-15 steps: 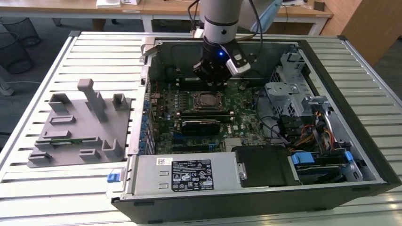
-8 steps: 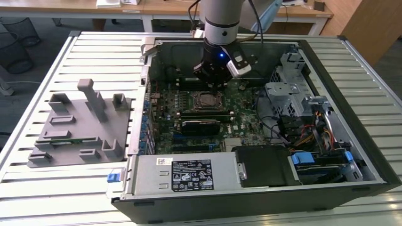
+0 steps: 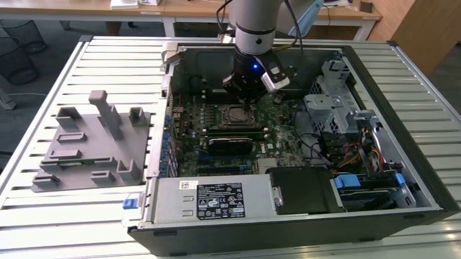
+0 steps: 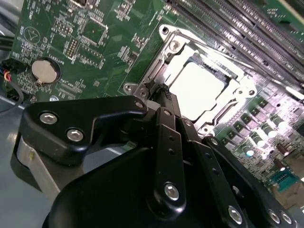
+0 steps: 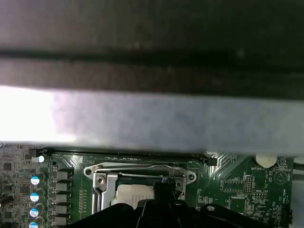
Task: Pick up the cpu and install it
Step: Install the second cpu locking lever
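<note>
Silver-topped square cpu (image 4: 197, 88) is sitting in the socket inside the open case; black gripper (image 4: 164, 92), fingers pressed together, is hovering beside it, risking scraping pins.

Exterior view high over open computer case (image 3: 288, 135), both wrist views close on socket (image 4: 197, 88).
</note>
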Available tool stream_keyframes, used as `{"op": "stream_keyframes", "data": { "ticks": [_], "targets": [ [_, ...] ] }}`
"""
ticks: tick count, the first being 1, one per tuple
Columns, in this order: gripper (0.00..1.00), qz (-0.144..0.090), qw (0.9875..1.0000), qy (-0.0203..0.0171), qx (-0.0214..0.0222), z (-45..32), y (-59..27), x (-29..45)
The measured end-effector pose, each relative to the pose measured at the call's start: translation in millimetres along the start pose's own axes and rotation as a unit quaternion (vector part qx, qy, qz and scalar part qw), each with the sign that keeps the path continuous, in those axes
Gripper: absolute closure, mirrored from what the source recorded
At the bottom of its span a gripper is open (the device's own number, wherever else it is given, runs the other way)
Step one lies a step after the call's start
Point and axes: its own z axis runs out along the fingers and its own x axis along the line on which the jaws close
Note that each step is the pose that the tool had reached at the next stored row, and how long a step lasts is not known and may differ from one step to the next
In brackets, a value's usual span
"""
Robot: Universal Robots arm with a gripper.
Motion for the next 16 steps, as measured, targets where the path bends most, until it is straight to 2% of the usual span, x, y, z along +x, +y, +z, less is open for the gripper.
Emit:
{"op": "stream_keyframes", "data": {
  "ticks": [10, 16],
  "targets": [
    [0.89, 0.000, 1.0000, 0.0000, -0.0002, 0.2, -11.1, -1.0],
    [0.89, 0.000, 1.0000, 0.0002, -0.0010, -0.5, -13.2, -0.9]
  ]
}}
